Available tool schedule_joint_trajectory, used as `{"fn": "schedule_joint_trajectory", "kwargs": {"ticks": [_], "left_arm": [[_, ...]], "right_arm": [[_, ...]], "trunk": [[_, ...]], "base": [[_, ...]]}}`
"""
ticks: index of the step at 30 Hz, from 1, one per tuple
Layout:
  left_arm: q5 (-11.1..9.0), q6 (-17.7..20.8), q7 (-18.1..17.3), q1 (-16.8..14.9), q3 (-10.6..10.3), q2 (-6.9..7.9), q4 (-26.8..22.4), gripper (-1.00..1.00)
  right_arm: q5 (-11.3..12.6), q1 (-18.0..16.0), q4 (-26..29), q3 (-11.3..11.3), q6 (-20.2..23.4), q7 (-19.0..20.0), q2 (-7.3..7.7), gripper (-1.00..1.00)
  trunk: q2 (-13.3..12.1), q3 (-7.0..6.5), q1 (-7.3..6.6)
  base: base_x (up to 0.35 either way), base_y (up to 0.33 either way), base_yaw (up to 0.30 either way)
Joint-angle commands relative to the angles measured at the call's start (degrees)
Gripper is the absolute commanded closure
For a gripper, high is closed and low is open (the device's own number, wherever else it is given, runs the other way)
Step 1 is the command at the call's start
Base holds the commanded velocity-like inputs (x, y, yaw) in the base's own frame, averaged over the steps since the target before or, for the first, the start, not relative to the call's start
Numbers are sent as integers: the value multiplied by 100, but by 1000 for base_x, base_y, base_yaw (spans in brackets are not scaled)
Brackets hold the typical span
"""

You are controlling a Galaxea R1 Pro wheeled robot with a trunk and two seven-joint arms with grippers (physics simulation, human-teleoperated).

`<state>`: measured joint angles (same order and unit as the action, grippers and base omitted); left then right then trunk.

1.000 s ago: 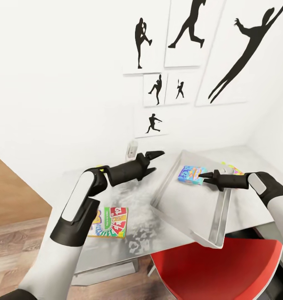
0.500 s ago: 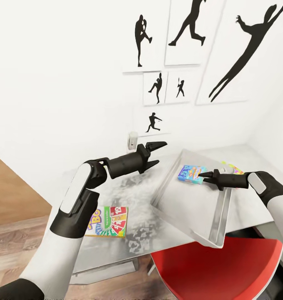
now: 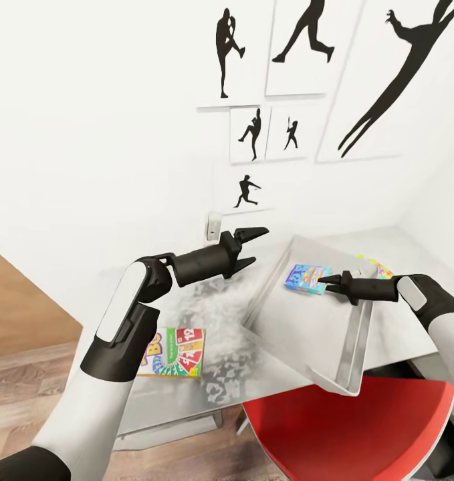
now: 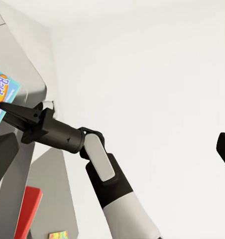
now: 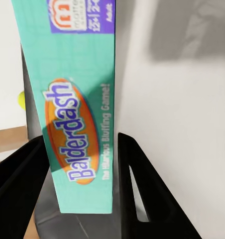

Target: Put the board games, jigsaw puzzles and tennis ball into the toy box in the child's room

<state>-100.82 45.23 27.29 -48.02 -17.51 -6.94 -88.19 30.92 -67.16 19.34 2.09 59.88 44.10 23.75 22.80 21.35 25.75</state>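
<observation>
Head view, left pincer [image 3: 251, 246]: open, empty, above tabletop [image 3: 220, 314].
Head view, right pincer [image 3: 328, 281]: closed on blue board game [image 3: 305, 278] over toy box [image 3: 300, 334].
Head view, yellow-green-red game [image 3: 171, 352]: flat on tabletop.
Right wrist view, blue board game [image 5: 75, 114]: between fingers [image 5: 137, 194].

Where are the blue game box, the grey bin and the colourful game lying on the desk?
Blue game box [image 3: 305, 278], head view, printed lid.
Grey bin [image 3: 352, 393], head view, near corner rim.
Colourful game [image 3: 176, 353], head view, top face.

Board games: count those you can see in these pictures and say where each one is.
2. The blue board game is over the toy box, between the right gripper's fingers. The yellow-green-red board game lies on the table. Others may be out of view.
</observation>
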Motion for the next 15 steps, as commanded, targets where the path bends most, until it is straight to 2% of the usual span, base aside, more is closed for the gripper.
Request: {"fn": "schedule_joint_trajectory", "kwargs": {"ticks": [1,15], "left_arm": [[-61,4,59,-4,2,-2,-4,-100],[-61,4,57,2,-6,-1,-2,-100]], "right_arm": [[-7,-6,1,20,12,37,5,100],[-7,-121,-2,20,12,37,18,100]], "trunk": [[11,20,3],[11,149,3]], "base": [[0,0,0],[0,0,0]]}}
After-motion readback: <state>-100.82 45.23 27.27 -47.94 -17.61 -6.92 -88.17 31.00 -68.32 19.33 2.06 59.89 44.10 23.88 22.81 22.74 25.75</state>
